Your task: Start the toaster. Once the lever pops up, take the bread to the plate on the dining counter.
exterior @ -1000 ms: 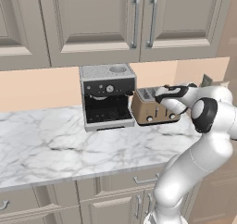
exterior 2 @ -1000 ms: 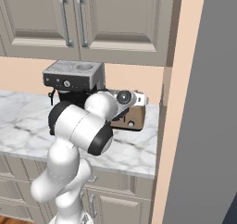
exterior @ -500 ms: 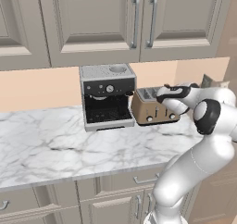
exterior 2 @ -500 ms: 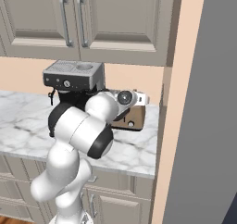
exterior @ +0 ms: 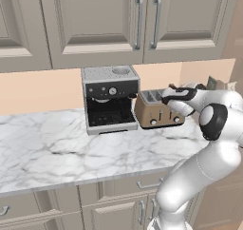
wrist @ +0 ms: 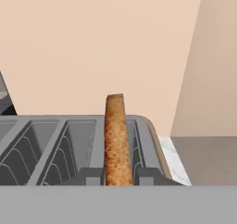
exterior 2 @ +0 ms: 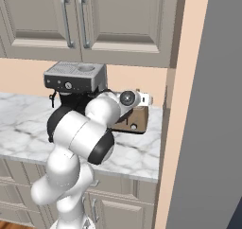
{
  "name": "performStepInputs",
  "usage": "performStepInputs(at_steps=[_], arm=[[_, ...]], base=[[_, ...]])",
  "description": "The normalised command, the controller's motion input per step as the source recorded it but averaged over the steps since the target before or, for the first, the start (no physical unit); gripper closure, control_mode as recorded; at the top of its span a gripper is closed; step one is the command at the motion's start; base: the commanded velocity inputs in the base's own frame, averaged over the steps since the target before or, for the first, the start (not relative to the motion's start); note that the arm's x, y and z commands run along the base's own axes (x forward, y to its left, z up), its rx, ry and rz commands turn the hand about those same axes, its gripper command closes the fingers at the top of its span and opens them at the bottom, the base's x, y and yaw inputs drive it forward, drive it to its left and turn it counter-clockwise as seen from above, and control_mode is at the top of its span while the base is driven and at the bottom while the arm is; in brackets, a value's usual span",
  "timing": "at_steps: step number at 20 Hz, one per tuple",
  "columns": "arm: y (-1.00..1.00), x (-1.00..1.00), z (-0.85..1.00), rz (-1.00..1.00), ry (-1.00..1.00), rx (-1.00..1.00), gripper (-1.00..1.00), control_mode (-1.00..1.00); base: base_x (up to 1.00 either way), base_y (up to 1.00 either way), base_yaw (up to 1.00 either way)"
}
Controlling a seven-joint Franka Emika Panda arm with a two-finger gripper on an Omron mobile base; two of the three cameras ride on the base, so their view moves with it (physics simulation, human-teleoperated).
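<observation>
Hand view, fingers (wrist: 118, 176) clamped on bread (wrist: 116, 140), upright in toaster (wrist: 55, 149) slot

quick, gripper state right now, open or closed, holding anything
Gripper: jaws closed on the brown-crusted bread slice, which stands upright in a slot of the bronze-brown metal toaster.

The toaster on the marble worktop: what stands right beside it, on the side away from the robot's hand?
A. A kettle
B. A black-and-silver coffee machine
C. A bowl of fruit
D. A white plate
B: in the left base view the black-and-silver coffee machine stands just left of the bronze toaster, under the wall cabinets, while the gripper is at the toaster's other end.
</observation>
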Motion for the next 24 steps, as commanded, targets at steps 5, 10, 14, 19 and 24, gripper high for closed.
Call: performStepInputs(at_steps=[5, 10, 14, 19, 24], arm=[[0.00, -0.09, 0.30, 0.00, -0.04, 0.00, 1.00, -1.00], [0.00, -0.04, 0.34, 0.00, -0.04, 0.00, 1.00, -1.00], [0.00, -0.14, 0.42, 0.00, -0.04, 0.00, 1.00, -1.00], [0.00, -0.35, 0.35, 0.00, 0.00, 0.00, 1.00, -1.00], [0.00, -0.56, 0.48, 0.00, 0.00, 0.00, 1.00, -1.00]], base=[[0.00, 0.00, 0.00], [0.00, 0.00, 0.00], [0.00, 0.00, 0.00], [0.00, 0.00, 0.00], [0.00, 0.00, 0.00]])
